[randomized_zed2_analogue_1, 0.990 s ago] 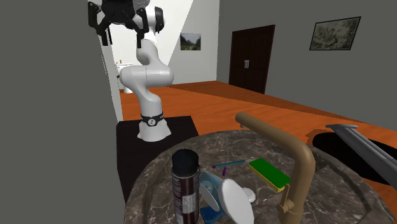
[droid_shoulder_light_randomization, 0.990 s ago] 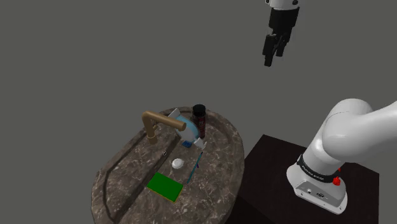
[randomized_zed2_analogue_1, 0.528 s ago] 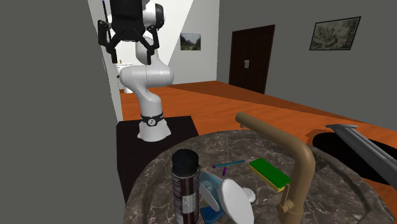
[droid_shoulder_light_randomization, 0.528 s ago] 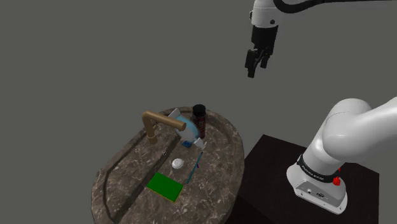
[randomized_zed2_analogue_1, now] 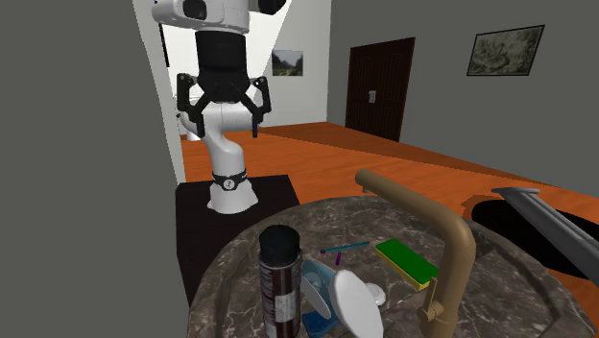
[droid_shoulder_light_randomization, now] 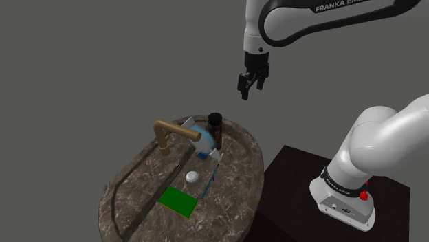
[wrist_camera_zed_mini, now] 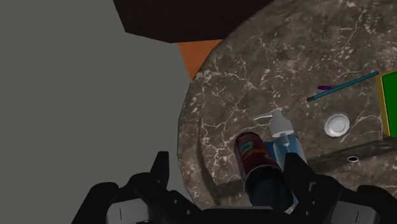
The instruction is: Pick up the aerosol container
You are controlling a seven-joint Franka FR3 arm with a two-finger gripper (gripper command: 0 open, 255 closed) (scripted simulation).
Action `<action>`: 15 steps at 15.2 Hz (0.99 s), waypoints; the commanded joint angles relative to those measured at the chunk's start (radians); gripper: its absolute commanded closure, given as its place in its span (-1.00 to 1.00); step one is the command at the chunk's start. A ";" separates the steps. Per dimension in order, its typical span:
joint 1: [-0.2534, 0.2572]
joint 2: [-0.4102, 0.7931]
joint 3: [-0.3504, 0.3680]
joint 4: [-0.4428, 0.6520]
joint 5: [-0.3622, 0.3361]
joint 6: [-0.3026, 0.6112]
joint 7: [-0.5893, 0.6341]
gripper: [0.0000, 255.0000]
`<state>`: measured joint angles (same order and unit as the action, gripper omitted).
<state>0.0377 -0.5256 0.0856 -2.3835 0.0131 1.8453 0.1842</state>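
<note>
Hovering in the upper middle of the shoulder view, the gripper (droid_shoulder_light_randomization: pixel 245 91) hung well above the round dark stone basin (droid_shoulder_light_randomization: pixel 251 168), its fingers parted and nothing between them. The aerosol container (droid_shoulder_light_randomization: pixel 215 129), a dark upright can with a black cap, stood at the basin's far edge, below and to the left of the gripper. A blue soap dispenser (droid_shoulder_light_randomization: pixel 202 140) sat just beside the can, with the brown faucet (droid_shoulder_light_randomization: pixel 165 130) a little further to the left.

Across the second exterior view, the gripper (randomized_zed2_analogue_1: pixel 226 128) sat in the upper left, jaws spread wide and empty. The aerosol container (randomized_zed2_analogue_1: pixel 280 283) rose from the lower middle of the frame, and the soap dispenser (randomized_zed2_analogue_1: pixel 331 298) crowded its right side.

Looking along the hand in the wrist view, the two fingers (wrist_camera_zed_mini: pixel 160 168) framed the aerosol container (wrist_camera_zed_mini: pixel 257 162), which lay closer to the other finger, with the soap dispenser (wrist_camera_zed_mini: pixel 283 137) just beyond it.

The likely trouble was that crowding. A finger coming down on the dispenser's side could strike its pump, or wedge between the two and tip the can. The can also stood near the rim, so an off-centre push might send it over the edge. Its smooth round body might slip if the fingers closed too high, on the cap.
</note>
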 commanded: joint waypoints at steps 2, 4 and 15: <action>0.005 0.088 0.022 0.000 0.011 0.100 0.035 -1.00; 0.009 0.152 0.038 0.012 0.016 0.159 0.061 -1.00; 0.022 0.449 0.093 0.092 -0.002 0.401 0.171 -1.00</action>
<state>0.0592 -0.0851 0.1773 -2.2846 0.0126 2.2294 0.3524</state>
